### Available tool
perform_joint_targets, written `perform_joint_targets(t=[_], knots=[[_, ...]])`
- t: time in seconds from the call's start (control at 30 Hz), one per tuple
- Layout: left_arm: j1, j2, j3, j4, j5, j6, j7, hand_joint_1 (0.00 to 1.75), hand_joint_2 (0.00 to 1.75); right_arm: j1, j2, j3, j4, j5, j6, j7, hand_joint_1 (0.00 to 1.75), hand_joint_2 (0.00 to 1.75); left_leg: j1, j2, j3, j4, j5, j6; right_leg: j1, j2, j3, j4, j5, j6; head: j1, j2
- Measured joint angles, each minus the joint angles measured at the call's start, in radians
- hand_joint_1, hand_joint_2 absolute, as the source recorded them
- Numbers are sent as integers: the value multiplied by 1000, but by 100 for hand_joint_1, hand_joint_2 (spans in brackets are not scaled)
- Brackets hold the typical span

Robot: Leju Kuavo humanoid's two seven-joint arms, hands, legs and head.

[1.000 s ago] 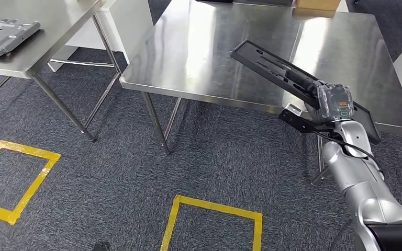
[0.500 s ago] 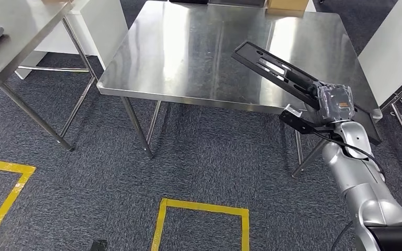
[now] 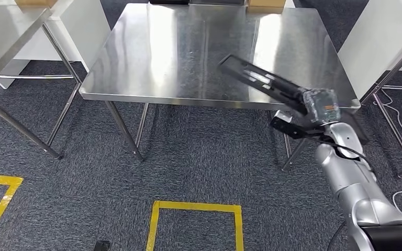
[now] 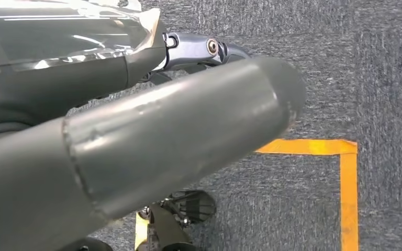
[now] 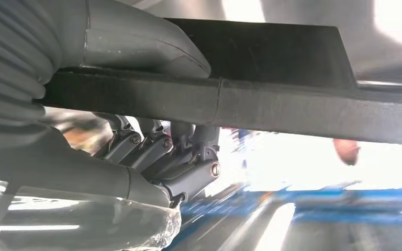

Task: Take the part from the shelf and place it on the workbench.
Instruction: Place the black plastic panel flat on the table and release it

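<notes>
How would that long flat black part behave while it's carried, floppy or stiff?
Probably stiff: the long flat black part juts out straight past the right hand without sagging. Likely light, since one hand holds it near one end. It might slide easily on the shiny steel workbench.

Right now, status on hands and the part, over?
Right hand grips black part, held over workbench, not set down. Left hand hangs above carpet. Workbench bare beneath the part.

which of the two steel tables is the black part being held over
The large steel table straight ahead: the black part gripped by the right hand juts over its near right corner. The other table, far left, is apart from it.
</notes>
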Motion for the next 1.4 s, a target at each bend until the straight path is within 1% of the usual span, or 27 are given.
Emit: perform_joint_targets(t=[0.03,0.1,0.13,0.23,0.3,0.43,0.53,0.7,0.87,1.03,1.2,1.33,1.4], knots=[[0,0,2,0,-1,0,1,0,0,1,26,7,12,-13,15,-33,166,175,1,2,1,-2,1,-1,1,2,-1,0,1,-2,0,0],[-2,1,6,0,-2,-1,1,0,0,1,76,20,39,-34,36,-73,166,175,3,5,3,-5,3,-6,4,5,-2,0,1,-6,0,0],[-2,1,7,0,-2,-1,1,0,0,0,98,26,51,-40,41,-81,166,175,4,4,3,-6,5,-11,4,4,-3,0,1,-8,0,0],[-2,2,10,0,-5,1,4,0,0,-5,146,41,76,-42,50,-103,166,175,7,-1,1,-9,8,-32,7,-2,-4,1,0,-15,0,0],[0,2,14,0,-7,4,8,0,0,-12,175,58,87,-32,57,-124,166,175,8,-3,-1,-10,9,-41,8,-4,-5,1,1,-18,1,0],[1,4,17,0,-17,10,10,0,0,-18,232,96,99,-18,59,-152,166,175,5,-2,-1,-10,9,-43,9,-4,-6,1,2,-19,0,0],[3,4,17,0,-27,11,12,0,0,-29,253,124,102,-8,68,-155,166,175,2,-4,-2,-10,9,-43,9,-6,-6,1,2,-19,1,0],[6,5,17,0,-38,12,12,0,0,-69,256,160,104,5,78,-109,166,175,-6,-5,-4,-9,10,-41,8,-7,-6,1,2,-19,1,0],[8,7,17,0,-42,12,12,0,0,-94,242,175,105,14,94,-83,166,175,-10,-5,-4,-7,10,-40,7,-7,-6,0,3,-18,1,0],[9,12,18,0,-45,12,12,0,0,-161,220,203,105,31,157,-60,166,175,-13,-5,-5,-6,10,-39,6,-7,-6,-1,4,-16,1,0],[10,14,23,0,-48,9,5,0,0,-239,216,219,104,8,206,-55,166,175,-14,-6,-6,-6,10,-39,5,-8,-6,-3,4,-15,1,0],[11,16,24,0,-62,-1,-7,0,0,-253,215,236,104,2,204,-62,166,175,-12,-7,-10,4,5,-28,-9,-8,-3,-7,8,-9,0,0],[11,16,24,0,-71,-2,-9,0,0,-253,213,245,104,1,199,-65,166,175,-9,-7,-9,2,6,-24,-7,-7,-3,-10,9,-7,1,0]])
